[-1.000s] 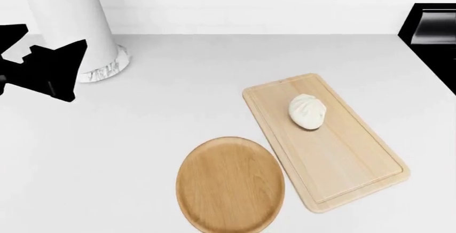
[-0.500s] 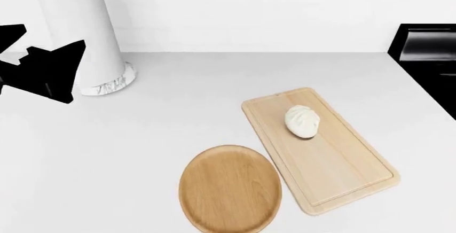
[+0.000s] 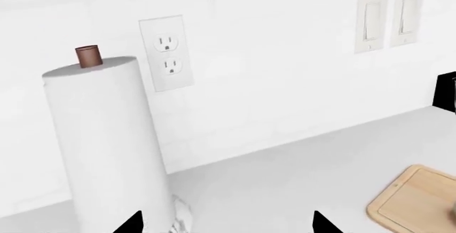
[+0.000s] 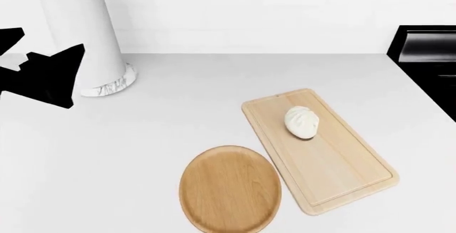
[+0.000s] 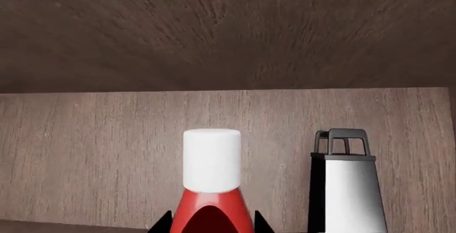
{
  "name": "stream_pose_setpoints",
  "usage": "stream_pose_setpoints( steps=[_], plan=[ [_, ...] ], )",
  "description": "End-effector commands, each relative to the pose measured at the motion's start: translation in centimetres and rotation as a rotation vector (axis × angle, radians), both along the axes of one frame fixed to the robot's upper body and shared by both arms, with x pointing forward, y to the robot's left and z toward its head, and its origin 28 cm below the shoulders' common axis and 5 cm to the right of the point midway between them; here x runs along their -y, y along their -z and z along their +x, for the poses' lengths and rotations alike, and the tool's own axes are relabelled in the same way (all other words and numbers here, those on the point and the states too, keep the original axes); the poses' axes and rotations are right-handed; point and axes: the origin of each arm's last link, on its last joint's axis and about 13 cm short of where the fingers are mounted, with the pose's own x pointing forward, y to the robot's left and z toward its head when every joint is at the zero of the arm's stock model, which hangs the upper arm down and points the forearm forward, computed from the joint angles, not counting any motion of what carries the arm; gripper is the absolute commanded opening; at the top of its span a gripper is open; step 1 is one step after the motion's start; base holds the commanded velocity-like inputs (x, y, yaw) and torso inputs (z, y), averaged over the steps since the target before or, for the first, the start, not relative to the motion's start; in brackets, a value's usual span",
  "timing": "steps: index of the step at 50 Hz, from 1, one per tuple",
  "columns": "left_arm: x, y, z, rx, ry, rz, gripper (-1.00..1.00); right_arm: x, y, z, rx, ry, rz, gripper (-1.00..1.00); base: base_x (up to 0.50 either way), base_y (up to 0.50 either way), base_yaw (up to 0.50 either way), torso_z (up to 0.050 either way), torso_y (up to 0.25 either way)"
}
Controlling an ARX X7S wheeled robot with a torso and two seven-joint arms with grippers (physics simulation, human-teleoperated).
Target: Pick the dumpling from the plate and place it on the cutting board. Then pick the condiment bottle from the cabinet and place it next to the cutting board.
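Observation:
The white pleated dumpling (image 4: pixel 303 122) lies on the far half of the pale rectangular cutting board (image 4: pixel 335 174). The round wooden plate (image 4: pixel 229 190) beside the board holds nothing. In the right wrist view the red condiment bottle (image 5: pixel 211 161) with its white cap stands upright inside the wooden cabinet (image 5: pixel 85 137). My right gripper (image 5: pixel 213 223) has its two fingertips pressed against both sides of the bottle's red body. My left gripper (image 4: pixel 50 75) hovers open at the counter's left, and in the left wrist view this gripper (image 3: pixel 226 225) holds nothing.
A tall paper towel roll (image 4: pixel 78 30) on a marble base stands at the back left, right beside my left gripper. A black appliance (image 4: pixel 424 46) sits at the counter's right end. A metal box grater (image 5: pixel 343 190) stands close beside the bottle in the cabinet.
The head view tilted up a little a second ago, showing more of the wall. Since half a second ago nothing on the counter has moved.

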Motion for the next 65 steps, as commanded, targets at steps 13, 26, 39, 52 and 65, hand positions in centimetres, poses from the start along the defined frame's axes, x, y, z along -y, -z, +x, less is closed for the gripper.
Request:
stream_pose_setpoints(
  steps=[13, 26, 39, 52, 65],
  plan=[
    [0.1, 1.3, -0.8, 0.0, -0.044, 0.004, 1.0, -0.9, -2.0, -6.0, 0.108, -0.321, 0.085, -1.0, 0.0, 0.0, 0.0, 0.0, 0.0],
    [-0.5, 1.8, -1.8, 0.006, -0.124, 0.03, 1.0, -3.9, 5.3, -5.9, 0.079, -0.456, 0.071, -1.0, 0.0, 0.0, 0.0, 0.0, 0.0],
    [-0.6, 1.9, -1.8, 0.011, -0.141, 0.033, 1.0, -3.6, 9.9, -7.4, 0.056, -0.512, 0.0, -1.0, 0.0, 0.0, 0.0, 0.0, 0.0],
    [-0.4, 2.4, -2.1, 0.015, -0.156, 0.05, 1.0, -1.2, 12.4, -11.5, 0.0, -0.559, 0.002, -1.0, 0.0, 0.0, 0.0, 0.0, 0.0],
    [-0.3, 2.8, -2.4, 0.024, -0.166, 0.066, 1.0, -1.8, 16.2, -11.6, -0.054, -0.571, -0.009, -1.0, 0.0, 0.0, 0.0, 0.0, 0.0]
  ],
)
